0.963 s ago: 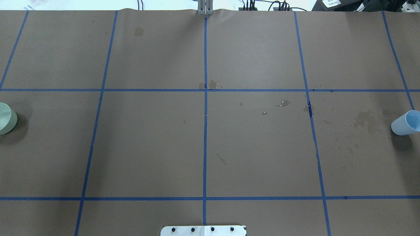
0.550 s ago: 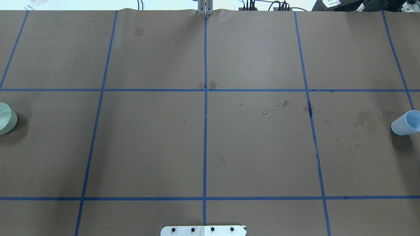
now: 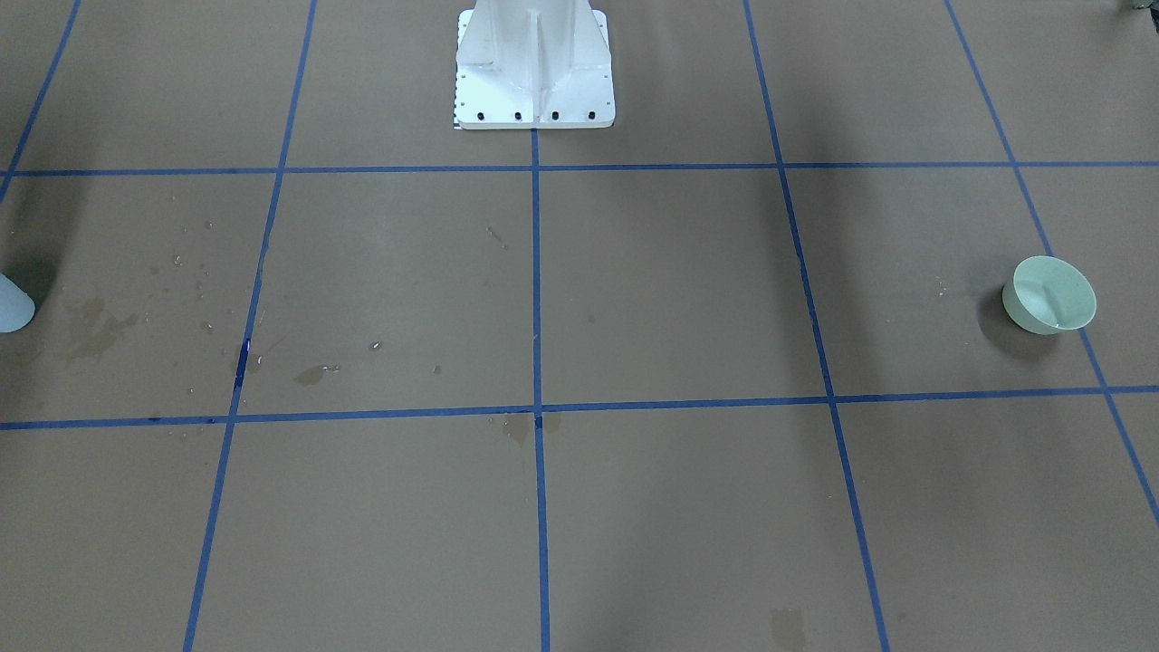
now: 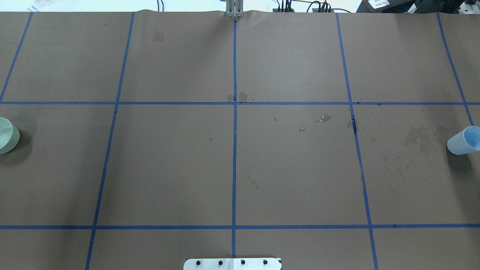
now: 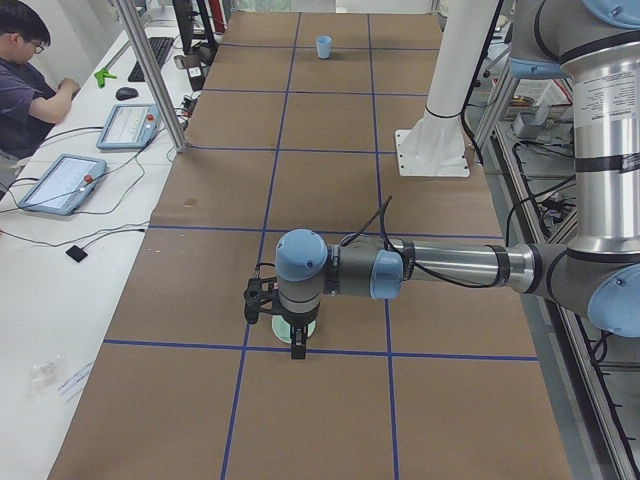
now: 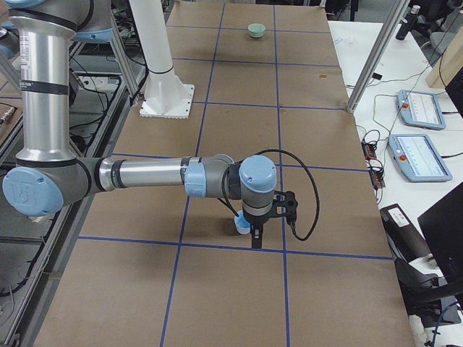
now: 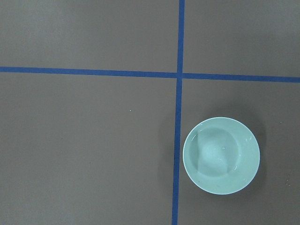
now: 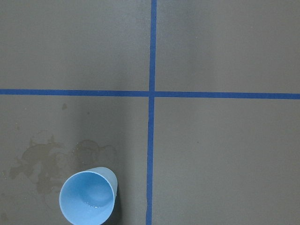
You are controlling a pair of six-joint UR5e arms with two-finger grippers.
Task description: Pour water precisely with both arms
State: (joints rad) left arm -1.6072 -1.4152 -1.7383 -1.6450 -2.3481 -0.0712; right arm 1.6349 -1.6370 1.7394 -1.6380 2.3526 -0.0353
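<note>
Hands staged over their vessels
The left hand (image 5: 297,347) hangs above green bowl (image 7: 221,155), bench's (image 4: 168,168) left edge; right hand (image 6: 254,241) above blue cup (image 8: 87,197) holding water (image 8: 93,205), right edge, likely to grasp. Spread or pressed together: cannot tell.

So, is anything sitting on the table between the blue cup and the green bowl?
Nothing visible does. Between the blue cup and the green bowl there is only brown board, crossed by flat blue tape lines and marked with a few stains. Nothing stands up from it.
</note>
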